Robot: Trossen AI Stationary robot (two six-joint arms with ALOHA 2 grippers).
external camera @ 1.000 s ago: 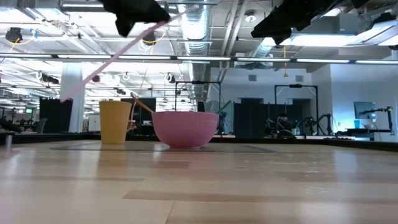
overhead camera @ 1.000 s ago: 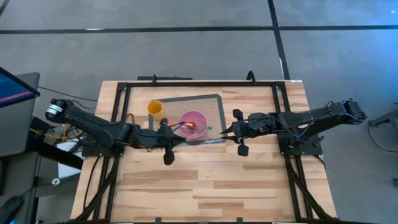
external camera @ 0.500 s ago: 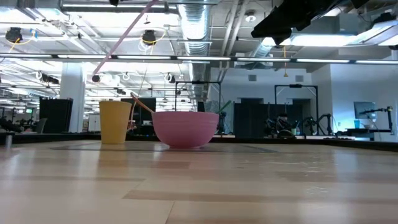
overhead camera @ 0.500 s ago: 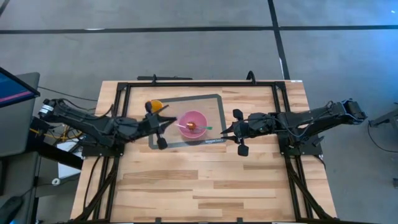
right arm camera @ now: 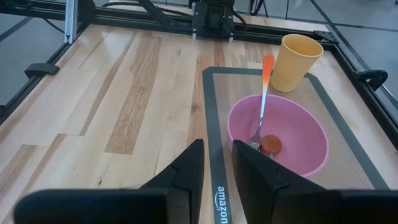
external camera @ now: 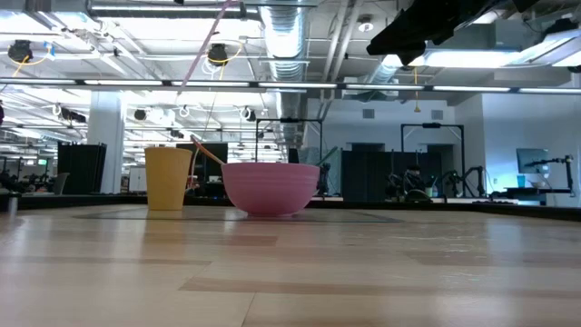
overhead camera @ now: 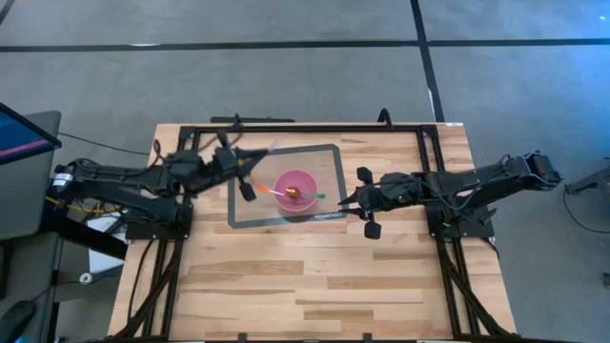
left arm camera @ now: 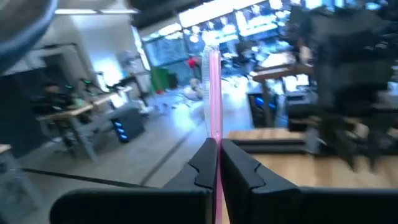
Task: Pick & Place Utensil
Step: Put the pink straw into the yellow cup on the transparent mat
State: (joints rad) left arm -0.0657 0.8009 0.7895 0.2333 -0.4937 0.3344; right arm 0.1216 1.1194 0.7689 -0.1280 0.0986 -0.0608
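Note:
My left gripper [left arm camera: 214, 146] is shut on a long thin pink utensil [left arm camera: 212, 93]. In the high view it [overhead camera: 238, 164] hovers over the mat's far left corner and hides the yellow cup [right arm camera: 298, 61] from above. In the low view the utensil [external camera: 204, 45] slants high above the cup [external camera: 168, 178]. The pink bowl [overhead camera: 296, 190] stands on the grey mat and holds an orange-handled fork [right arm camera: 264, 93] and a small orange ball. My right gripper [overhead camera: 345, 202] waits just right of the bowl, open by a narrow gap [right arm camera: 217, 165]. My left gripper pinches the pink utensil's shaft [left arm camera: 214, 138] between its two fingertips. The shaft runs on along the fingers and sticks out well past them. It is lifted clear of everything, and its free end [external camera: 183, 84] hangs in the air above the cup.
The grey mat [overhead camera: 334, 160] with its dark border lies on the far middle of the wooden table [overhead camera: 315, 286]. A black frame rail [overhead camera: 305, 127] runs along the far edge and down both sides. The near half of the table shows bare wood.
My left gripper has carried the pink utensil from beside the bowl toward the table's far left, ending over the yellow cup, and has risen. In the low view the utensil has climbed and now slants more steeply. It has stayed shut on the utensil throughout.

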